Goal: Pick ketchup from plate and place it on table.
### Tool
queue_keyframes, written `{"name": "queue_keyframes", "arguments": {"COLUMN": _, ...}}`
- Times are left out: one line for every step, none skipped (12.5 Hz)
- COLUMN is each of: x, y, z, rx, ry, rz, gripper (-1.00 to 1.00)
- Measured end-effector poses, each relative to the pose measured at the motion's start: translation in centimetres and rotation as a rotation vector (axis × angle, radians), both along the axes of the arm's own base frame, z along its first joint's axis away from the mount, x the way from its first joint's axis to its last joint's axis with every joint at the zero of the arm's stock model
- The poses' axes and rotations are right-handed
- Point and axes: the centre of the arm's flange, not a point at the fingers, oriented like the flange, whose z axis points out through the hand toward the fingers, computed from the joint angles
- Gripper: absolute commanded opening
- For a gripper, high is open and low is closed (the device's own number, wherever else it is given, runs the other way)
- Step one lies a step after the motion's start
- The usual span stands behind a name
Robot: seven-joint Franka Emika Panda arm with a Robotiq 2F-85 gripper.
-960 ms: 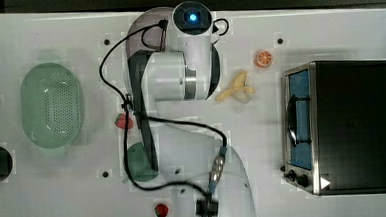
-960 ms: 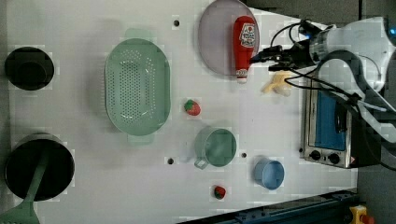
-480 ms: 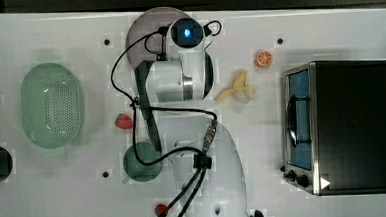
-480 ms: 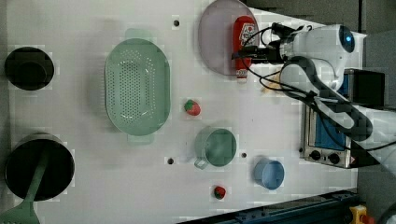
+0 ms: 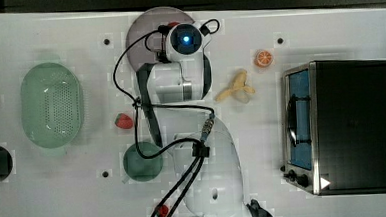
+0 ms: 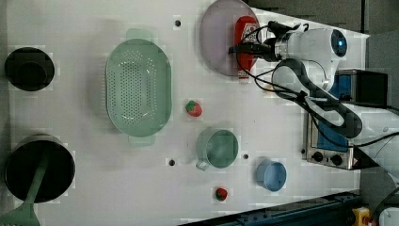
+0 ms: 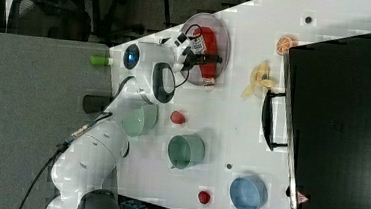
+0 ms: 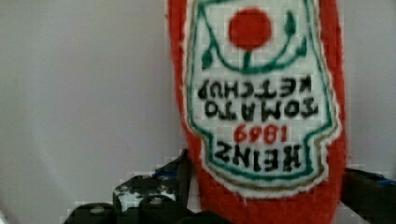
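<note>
— What does the soft red fabric ketchup bottle (image 6: 245, 44) look like?

— Plush, with a white stitched label reading "Tomato Ketchup", green-edged. It lies flat on the pale mauve-grey round plate (image 6: 219, 44), its cap end over the rim.

— And the black gripper (image 6: 242, 49)?

— Its fingers stand apart, one on either side of the bottle.

Red ketchup (image 6: 246, 43) flat on mauve plate (image 6: 217, 43)
</note>
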Motion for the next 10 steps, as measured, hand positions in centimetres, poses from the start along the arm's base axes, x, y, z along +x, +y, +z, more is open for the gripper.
{"name": "queue_keyframes", "arguments": {"x": 0.1, "y": 0.1, "z": 0.2, "rx": -0.005, "ry": -0.004, "rz": 0.009, "gripper": 0.68}}
{"name": "queue_keyframes", "arguments": {"x": 0.1, "y": 0.2, "z": 0.4, "rx": -0.01, "ry": -0.008, "rz": 0.019, "gripper": 0.42}}
{"name": "queue_keyframes", "arguments": {"x": 0.4, "y": 0.1, "z": 0.8, "rx": -0.011, "ry": -0.016, "rz": 0.017, "gripper": 0.24}}
{"name": "queue_keyframes", "arguments": {"x": 0.7, "y": -0.3, "z": 1.2, "rx": -0.01, "ry": -0.023, "rz": 0.01, "gripper": 0.24}}
{"name": "queue_keyframes", "arguments": {"x": 0.9, "y": -0.5, "z": 1.4, "rx": -0.006, "ry": -0.03, "rz": 0.005, "gripper": 0.24}}
{"name": "queue_keyframes", "arguments": {"x": 1.0, "y": -0.7, "z": 1.4, "rx": -0.01, "ry": -0.034, "rz": 0.006, "gripper": 0.24}}
{"name": "queue_keyframes", "arguments": {"x": 1.2, "y": -0.9, "z": 1.4, "rx": -0.014, "ry": -0.042, "rz": 0.004, "gripper": 0.24}}
{"name": "queue_keyframes", "arguments": {"x": 1.3, "y": -1.0, "z": 1.5, "rx": -0.018, "ry": -0.053, "rz": 0.004, "gripper": 0.24}}
{"name": "queue_keyframes", "arguments": {"x": 1.4, "y": -1.0, "z": 1.7, "rx": -0.016, "ry": -0.059, "rz": 0.002, "gripper": 0.24}}
{"name": "queue_keyframes", "arguments": {"x": 1.6, "y": -0.9, "z": 2.0, "rx": -0.014, "ry": -0.059, "rz": -0.002, "gripper": 0.24}}
